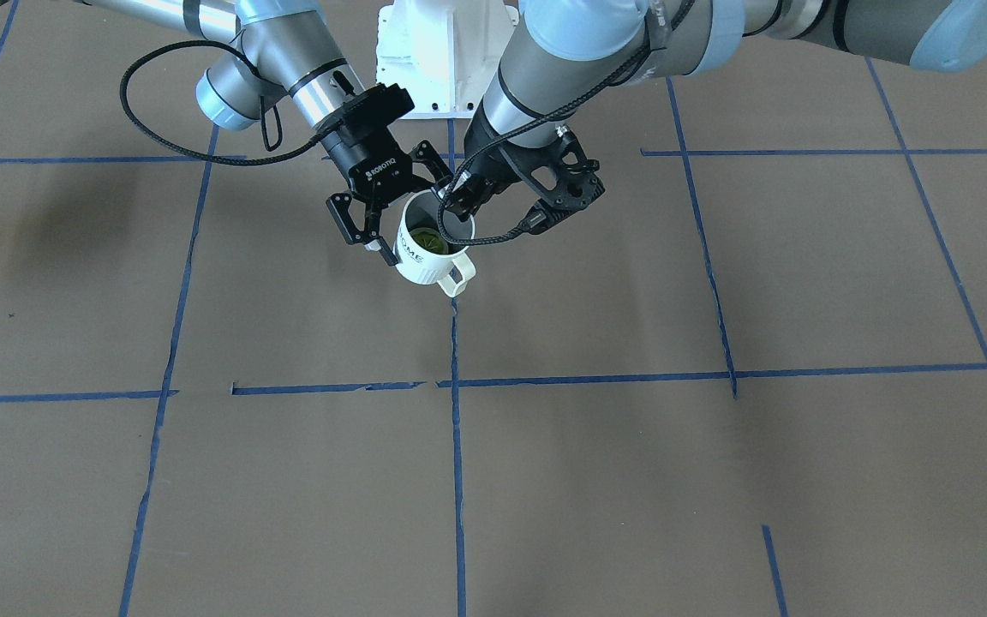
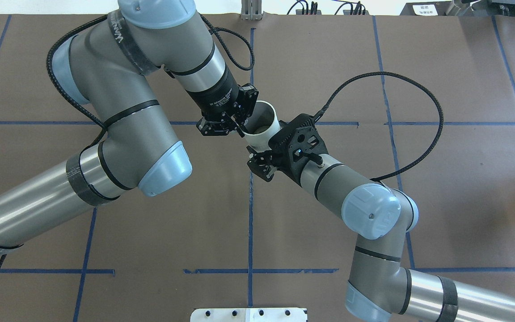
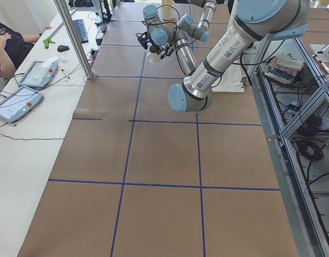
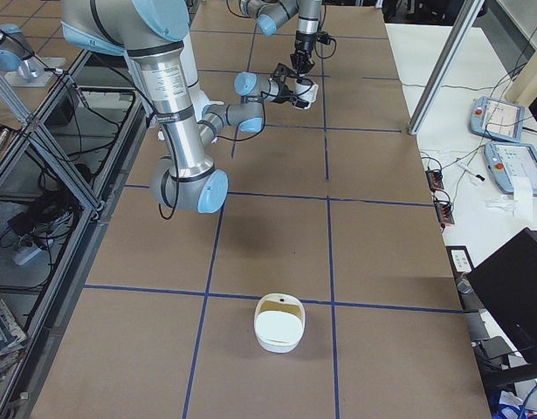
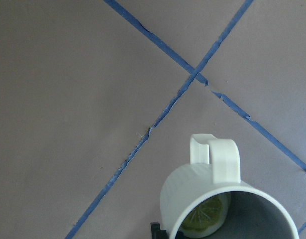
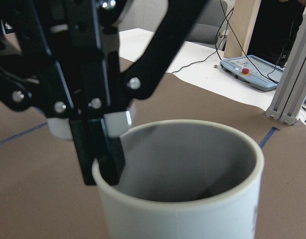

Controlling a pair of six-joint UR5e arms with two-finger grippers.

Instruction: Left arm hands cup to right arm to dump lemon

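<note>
1. The lemon (image 5: 205, 219) lies low inside the cup (image 1: 429, 267), on its grey inner surface; the cup is close to upright, mouth up, which holds the fruit inside during the hand-over.
2. The cup hangs above the middle of the desk (image 1: 631, 480), near a crossing of blue tape lines; its handle (image 1: 457, 279) points away from the robot and clear of both arms, so neither pair of jaws has to work around it.
3. The left gripper (image 6: 100, 159) comes down from above with its jaws closed on the rim, one finger inside the mouth and one outside; that pinch takes up only a small part of the rim and leaves the ribbed wall bare for the other arm.
4. The right gripper (image 1: 412, 221) comes in from the side at wall height, its jaws spread wide with the cup between them; I cannot tell whether the pads press the wall, so I judge the weight to be on the left arm alone.
5. The step in hand looks like the transfer itself; the right jaws need to close on the wall before the left jaws let go; a side grasp would suit the tipping that dumping calls for.
6. A white tub (image 4: 279, 325) stands on the desk well apart from the cup, toward the robot's right end.
</note>
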